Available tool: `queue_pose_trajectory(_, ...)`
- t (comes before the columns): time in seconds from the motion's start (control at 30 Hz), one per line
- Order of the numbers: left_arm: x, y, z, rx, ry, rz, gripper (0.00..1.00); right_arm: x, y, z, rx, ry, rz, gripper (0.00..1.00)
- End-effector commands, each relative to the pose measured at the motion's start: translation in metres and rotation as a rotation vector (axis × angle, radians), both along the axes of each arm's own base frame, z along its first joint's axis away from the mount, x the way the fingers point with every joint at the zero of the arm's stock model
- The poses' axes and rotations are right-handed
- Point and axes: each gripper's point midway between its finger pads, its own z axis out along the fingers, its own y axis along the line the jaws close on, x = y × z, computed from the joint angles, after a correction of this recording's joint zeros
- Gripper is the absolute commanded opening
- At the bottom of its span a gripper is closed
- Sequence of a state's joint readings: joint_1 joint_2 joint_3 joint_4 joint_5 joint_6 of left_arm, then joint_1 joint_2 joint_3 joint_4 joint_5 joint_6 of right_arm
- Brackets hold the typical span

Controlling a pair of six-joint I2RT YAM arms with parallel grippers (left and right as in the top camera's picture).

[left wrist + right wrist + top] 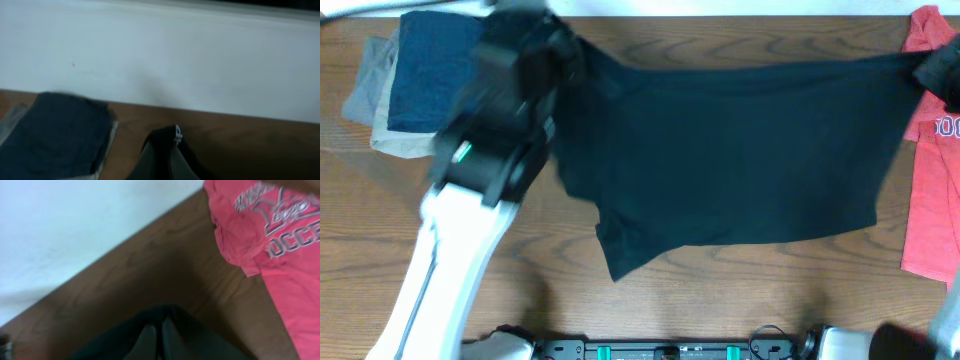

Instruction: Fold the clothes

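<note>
Shirt [740,150]: black, spread wide over the far half of the counter [720,300], stretched between the two arms; the far edge runs nearly straight from far left to far right, while the near edge lies loose, with one corner drooping toward the near left

Label [178,133]: a small white patch on the black cloth, right at the tip of the left fingers

Left end effector [160,162]: at the far left corner of the shirt, fingers together with black cloth bunched over and around them, so it looks clamped on the shirt; from overhead the arm hides it and is blurred

Right end effector [159,337]: at the far right corner of the shirt, fingers pressed together with only a thin slit between them and black cloth wrapped on both sides, so it is pinching the shirt

Red tee [930,190]: flat at the right edge of the counter, pale lettering showing, just beside the right end of the shirt

Folded pile [430,75]: far left, navy on top with tan and grey edges showing beneath, just left of the left arm

Wall [175,55]: plain white, behind the far edge of the counter
</note>
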State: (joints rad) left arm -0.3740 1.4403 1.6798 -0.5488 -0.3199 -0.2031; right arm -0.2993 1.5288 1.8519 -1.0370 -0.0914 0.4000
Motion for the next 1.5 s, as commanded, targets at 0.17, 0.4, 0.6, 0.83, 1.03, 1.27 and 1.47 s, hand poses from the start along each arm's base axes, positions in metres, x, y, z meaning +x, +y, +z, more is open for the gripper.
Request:
queue_pose_trajectory(0.17,0.111,0.006,-0.131,0.094,0.155,0.106,0.91,0.07,-0.022,-0.077,0.02,0.097,-0.016,0.57)
queue_pose_trajectory(0.4,0.105,-0.001,-0.178,0.149,0.297,0.087,0.98,0.063,-0.016,-0.117,0.027,0.243,0.03,0.99)
queue_pose_trajectory(0.6,0.044,0.0,-0.159,0.194,0.428,0.037,0.98,0.031,-0.003,-0.122,0.055,0.349,0.066,0.99)
queue_pose_trajectory(0.83,-0.054,-0.003,-0.183,0.141,0.787,-0.099,0.98,-0.015,0.013,-0.149,0.121,0.561,0.108,0.96)
queue_pose_trajectory(1.03,-0.108,0.007,-0.213,0.105,1.031,-0.034,0.98,-0.038,0.02,-0.166,0.179,0.667,0.074,0.92)
queue_pose_trajectory(1.27,-0.154,-0.014,-0.265,0.017,1.245,-0.109,0.98,-0.064,0.024,-0.203,0.21,0.79,0.052,0.91)
queue_pose_trajectory(1.47,-0.171,-0.039,-0.311,-0.036,1.288,-0.201,0.98,-0.075,0.023,-0.237,0.212,0.838,0.027,0.93)
